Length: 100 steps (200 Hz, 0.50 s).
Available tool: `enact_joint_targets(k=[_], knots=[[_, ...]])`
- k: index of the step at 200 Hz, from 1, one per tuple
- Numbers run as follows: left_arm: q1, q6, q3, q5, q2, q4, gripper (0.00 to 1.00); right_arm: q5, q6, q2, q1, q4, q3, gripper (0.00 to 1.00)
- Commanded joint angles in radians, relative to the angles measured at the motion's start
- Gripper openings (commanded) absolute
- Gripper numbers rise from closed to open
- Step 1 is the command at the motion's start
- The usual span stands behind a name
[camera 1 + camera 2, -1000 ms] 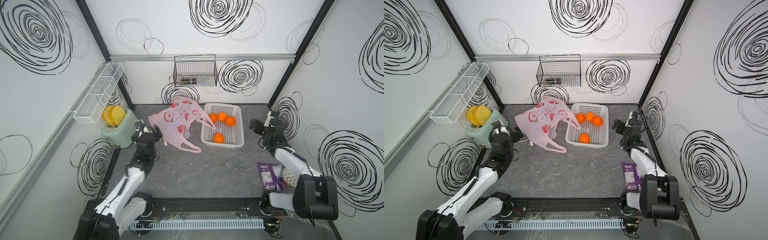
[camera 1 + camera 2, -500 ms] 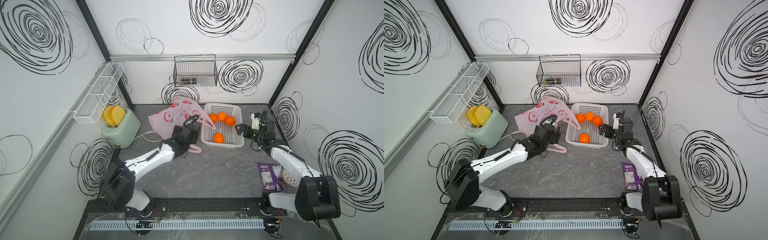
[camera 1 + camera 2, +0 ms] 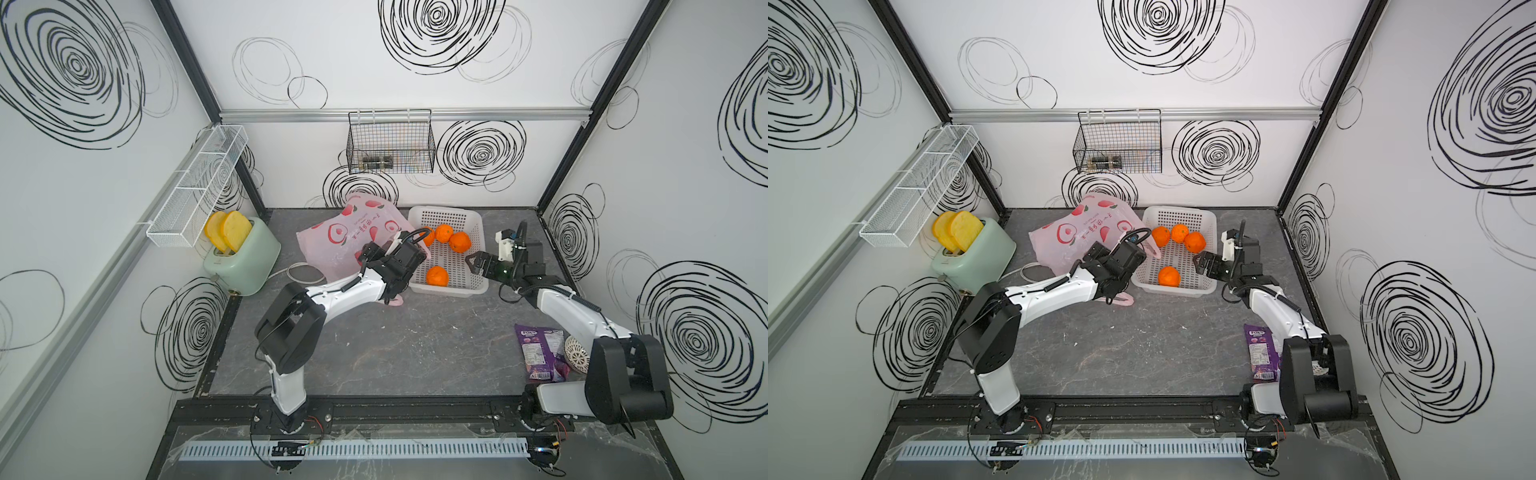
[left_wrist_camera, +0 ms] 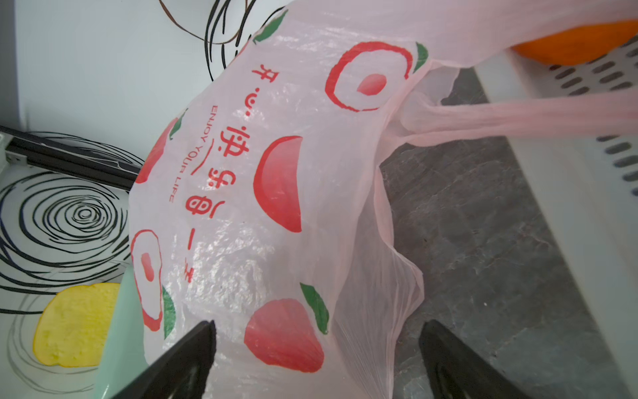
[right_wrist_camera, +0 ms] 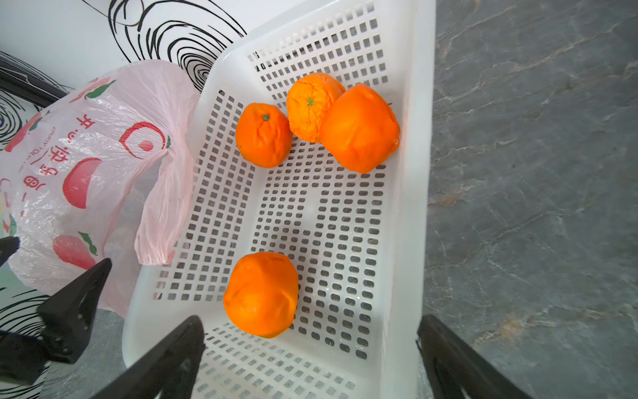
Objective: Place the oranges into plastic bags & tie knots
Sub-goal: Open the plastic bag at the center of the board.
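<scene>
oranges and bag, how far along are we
Done: nothing; all four oranges sit in the basket, bag untied. In hand: left gripper open at the bag, right gripper open over the basket, neither holding anything. Left: bagging oranges, tying the knot.

Pink peach-printed bag point(image 4: 262, 193) close before the spread-wide left hand point(image 4: 318, 324), white basket point(image 4: 552, 207) beside it.

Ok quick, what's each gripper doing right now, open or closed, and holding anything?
Left gripper: open, holding nothing, facing the pink bag.
Right gripper: open, holding nothing, at the white basket near one orange.
</scene>
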Motion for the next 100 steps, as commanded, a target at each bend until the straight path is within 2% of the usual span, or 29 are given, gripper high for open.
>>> enact_joint_targets(k=[1,42,57,85,100], knots=[[0.033,0.103,0.031,-0.085,0.03,0.07,0.96,-0.038,-0.002,-0.01,0.004,-0.006,0.038,0.98],[0.09,0.19,0.014,-0.049,0.058,0.195,0.96,-0.001,0.003,-0.021,0.009,-0.036,0.053,0.98],[0.109,0.213,0.019,-0.016,0.076,0.214,1.0,0.031,0.012,-0.013,0.011,-0.06,0.072,0.98],[0.124,0.243,0.023,0.033,0.101,0.241,0.89,0.028,0.019,-0.004,0.011,-0.057,0.086,0.99],[0.125,0.248,0.024,0.04,0.103,0.243,0.75,0.035,0.02,0.0,0.012,-0.049,0.088,0.99]])
